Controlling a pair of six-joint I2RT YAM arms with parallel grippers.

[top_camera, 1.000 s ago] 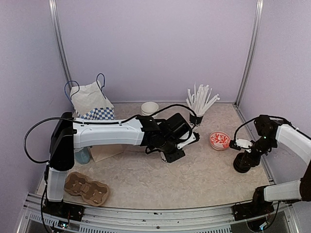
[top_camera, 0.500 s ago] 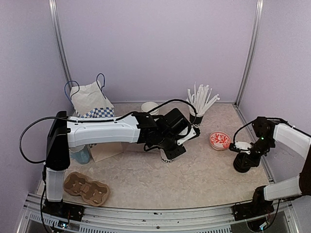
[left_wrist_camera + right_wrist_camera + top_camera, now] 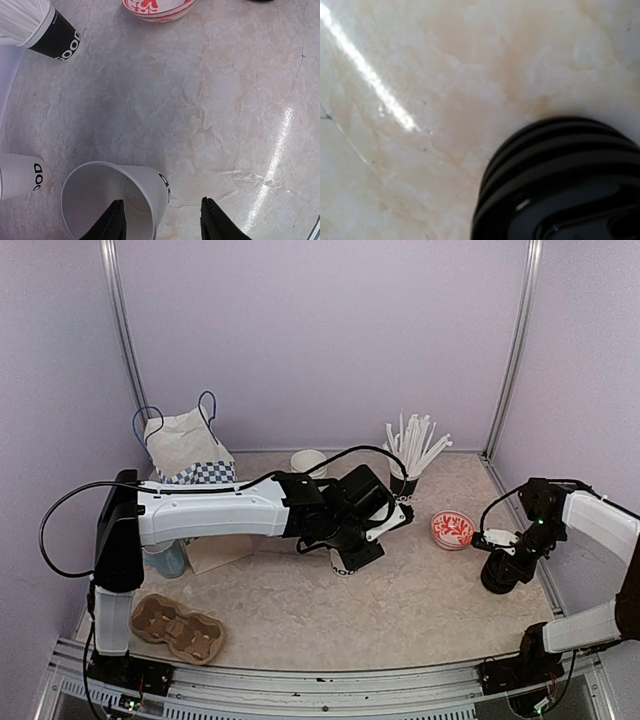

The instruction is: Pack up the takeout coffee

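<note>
Nearest us, on the left of the table [image 3: 400, 610], lies a brown cardboard cup carrier [image 3: 180, 628]. Just behind it is a light-blue mug [image 3: 168, 560], partly hidden by the left arm. On the right, the right tool [image 3: 500, 568] is down on a stack of black lids [image 3: 560, 180]. It is closed narrow, though we cannot tell whether it grips one. In the middle of the table the left tool [image 3: 162, 201] stands about half wide at an open-topped white paper cup [image 3: 115, 200]. One finger is over the cup's mouth and the other is outside its wall, with table showing between. Further right sits a red-patterned bowl [image 3: 453, 530]. Farther back we see a black-banded cup [image 3: 403, 483] of white straws, a second white cup [image 3: 308, 462], and at far left a paper bag [image 3: 190, 455].
</note>
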